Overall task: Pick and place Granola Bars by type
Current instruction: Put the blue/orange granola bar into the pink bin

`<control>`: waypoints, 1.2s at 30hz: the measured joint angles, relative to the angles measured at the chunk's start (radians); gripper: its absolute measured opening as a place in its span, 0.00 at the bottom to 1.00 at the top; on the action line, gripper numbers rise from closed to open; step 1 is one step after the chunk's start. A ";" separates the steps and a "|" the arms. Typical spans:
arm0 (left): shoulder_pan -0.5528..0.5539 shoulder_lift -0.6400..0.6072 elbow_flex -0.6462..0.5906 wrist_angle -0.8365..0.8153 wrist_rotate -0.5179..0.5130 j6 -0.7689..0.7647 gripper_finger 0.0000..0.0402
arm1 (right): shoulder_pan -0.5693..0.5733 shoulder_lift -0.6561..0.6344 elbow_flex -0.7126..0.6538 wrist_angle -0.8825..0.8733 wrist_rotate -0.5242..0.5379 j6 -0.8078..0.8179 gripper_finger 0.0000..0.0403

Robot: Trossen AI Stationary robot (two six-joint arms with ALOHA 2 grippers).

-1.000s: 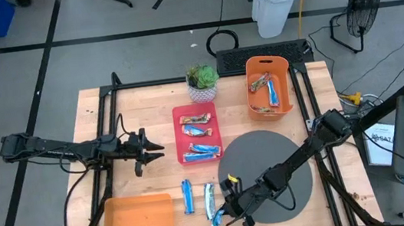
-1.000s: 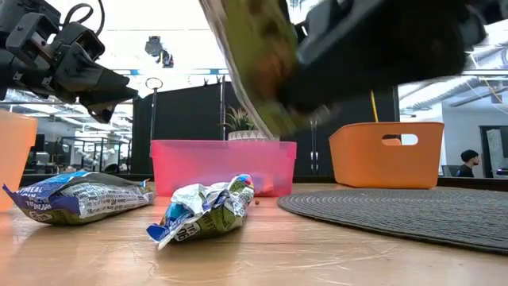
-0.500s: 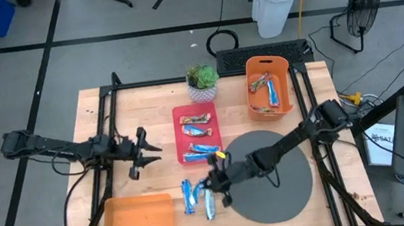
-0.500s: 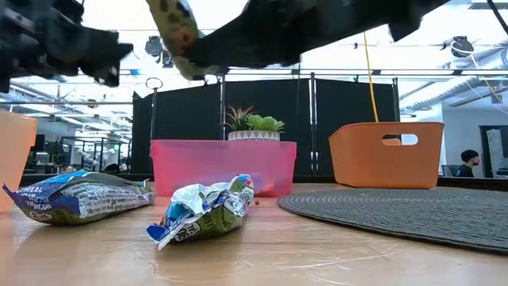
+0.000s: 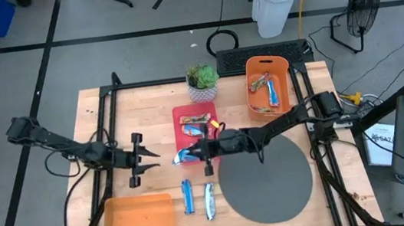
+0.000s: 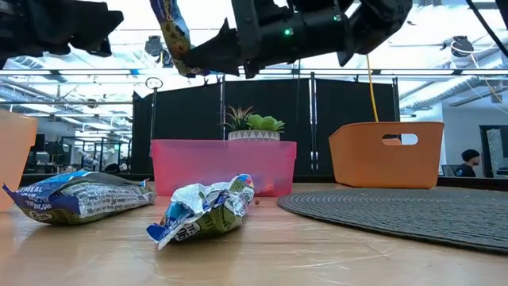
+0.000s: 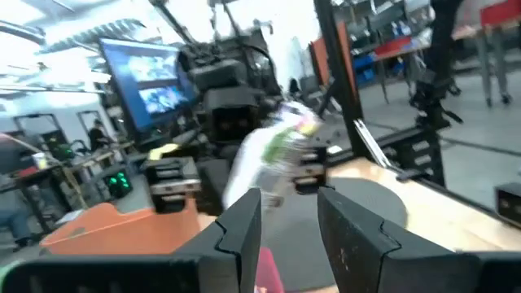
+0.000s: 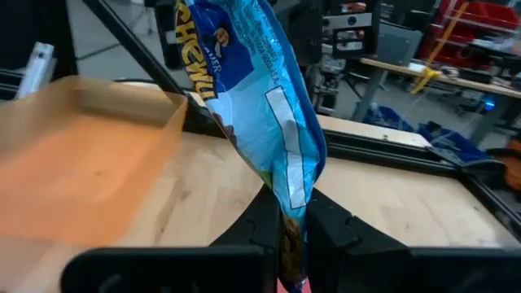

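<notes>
Nearest your low camera, two crumpled blue-and-white wrapped granola bars lie side by side on the pale wooden table, just in front of the red tray. In the high view they sit between the shallow orange tray at the front left corner and the round dark grey mat; neither touches the mat.

Behind them, your right gripper hangs above the front end of the red rectangular tray. Its fingers are pinched tight on a shiny blue-and-white wrapped bar, held by one end, with the rest of the wrapper sticking out past the fingertips. From above, that bar sits at the tray's front left edge, off the table and clear of the tray floor. The red tray holds a few more bars, some brown, some blue.

Your left gripper hovers over bare table left of the red tray, pointing toward the right gripper. Its fingers stand partly apart and hold nothing.

Farther back, the deep orange bin holds several bars, with the small potted green plant to its left. A person shows in the room beyond.
</notes>
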 joint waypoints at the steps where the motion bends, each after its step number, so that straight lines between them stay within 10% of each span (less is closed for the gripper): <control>1: -0.004 0.027 0.012 0.001 0.005 0.007 0.32 | -0.006 0.000 0.000 0.002 -0.012 0.002 0.05; 19: 0.003 0.452 0.300 0.018 -0.096 0.113 0.46 | -0.012 0.000 0.000 0.021 -0.018 -0.020 0.04; 36: 0.012 0.478 0.342 0.027 -0.201 0.171 0.38 | -0.012 0.000 0.000 0.014 -0.016 -0.020 0.04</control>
